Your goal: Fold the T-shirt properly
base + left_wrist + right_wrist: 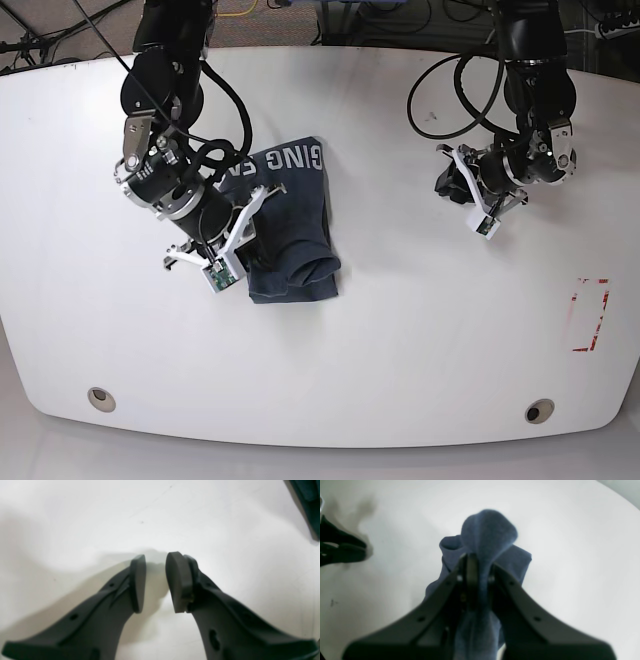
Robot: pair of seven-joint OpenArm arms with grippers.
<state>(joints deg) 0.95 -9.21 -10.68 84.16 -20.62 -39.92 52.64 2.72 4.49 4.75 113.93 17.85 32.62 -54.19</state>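
The dark slate-blue T-shirt [296, 228] lies bunched in a folded heap left of the table's middle in the base view. White letters "GING" show on its upper part. My right gripper [260, 207] is shut on a raised fold of the T-shirt [490, 532]; the right wrist view shows cloth pinched between the fingers [470, 570]. My left gripper [155, 558] is mostly shut and empty, low over bare white table. In the base view the left gripper [449, 181] sits far to the right of the shirt.
The white table [400, 340] has a red outlined mark [588, 315] near its right edge and two round fittings [100, 397] along the front. Cables [440, 90] hang behind the arms. A dark shape [308, 502] cuts into the left wrist view's top right corner.
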